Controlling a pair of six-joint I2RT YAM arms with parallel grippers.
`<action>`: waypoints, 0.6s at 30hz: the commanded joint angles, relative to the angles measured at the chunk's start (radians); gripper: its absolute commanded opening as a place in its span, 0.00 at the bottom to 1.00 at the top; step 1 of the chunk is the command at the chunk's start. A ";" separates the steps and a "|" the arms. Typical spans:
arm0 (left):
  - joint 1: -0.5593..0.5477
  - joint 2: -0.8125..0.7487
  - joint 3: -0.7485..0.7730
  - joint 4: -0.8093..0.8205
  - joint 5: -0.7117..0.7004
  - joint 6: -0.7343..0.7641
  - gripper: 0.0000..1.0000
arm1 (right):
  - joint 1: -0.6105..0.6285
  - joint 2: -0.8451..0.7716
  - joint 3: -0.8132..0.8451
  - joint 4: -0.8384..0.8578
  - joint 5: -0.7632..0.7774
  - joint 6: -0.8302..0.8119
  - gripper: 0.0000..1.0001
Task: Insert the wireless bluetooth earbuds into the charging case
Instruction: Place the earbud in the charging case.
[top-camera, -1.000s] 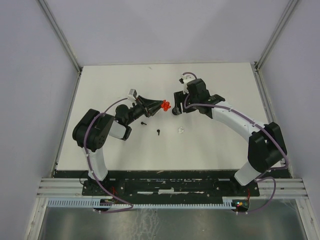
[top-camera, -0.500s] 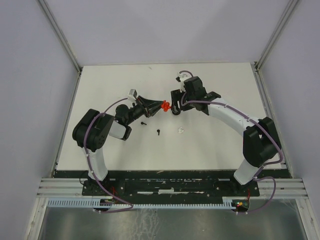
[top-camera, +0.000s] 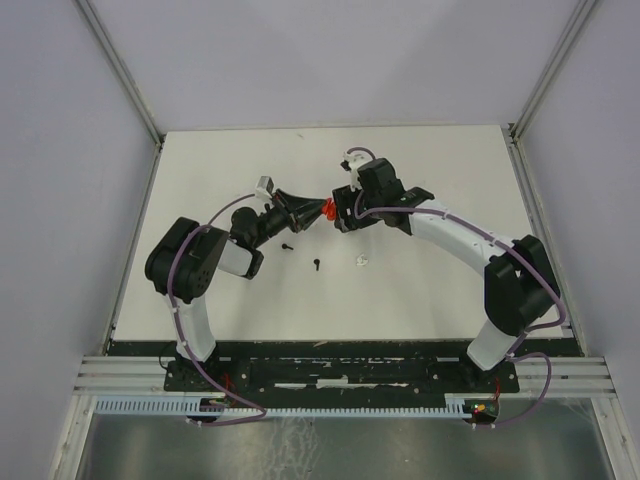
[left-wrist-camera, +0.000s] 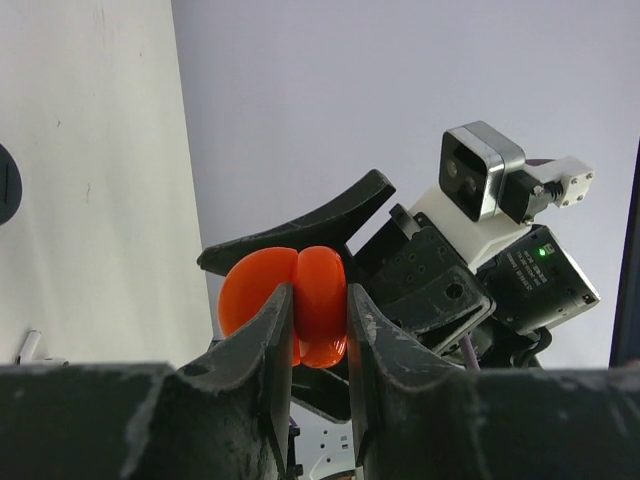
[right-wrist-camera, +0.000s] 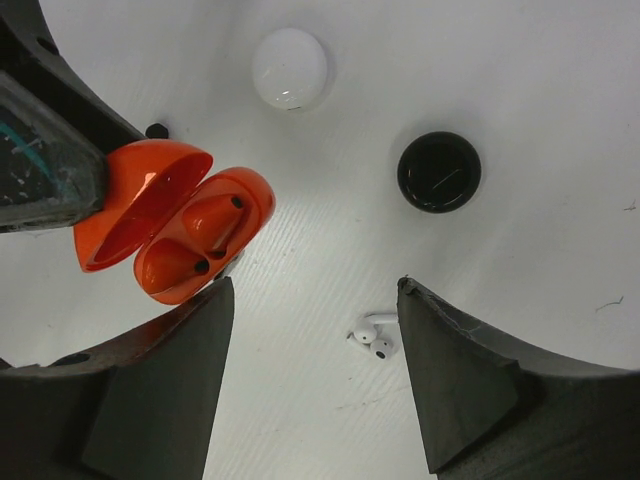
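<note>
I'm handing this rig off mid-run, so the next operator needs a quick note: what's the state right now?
Left gripper: shut on the orange charging case, held above the table with its lid open; both wells look empty.
Right gripper: open, holding nothing, close beside the case.
Earbuds: a white earbud lies on the table below the right gripper; a black earbud and a second black earbud lie apart on the table.
Done: case lifted and open.
Left: pick up earbuds and seat them in the wells; none is in yet.
</note>
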 joint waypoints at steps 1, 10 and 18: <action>-0.002 0.008 0.038 0.032 -0.008 0.038 0.03 | 0.021 -0.006 0.035 0.028 0.020 -0.009 0.74; 0.010 -0.012 0.018 0.075 -0.104 -0.016 0.03 | 0.021 -0.101 -0.153 0.166 0.149 0.098 0.75; -0.007 -0.059 -0.012 0.153 -0.227 -0.126 0.03 | 0.022 -0.146 -0.334 0.526 0.162 0.254 0.76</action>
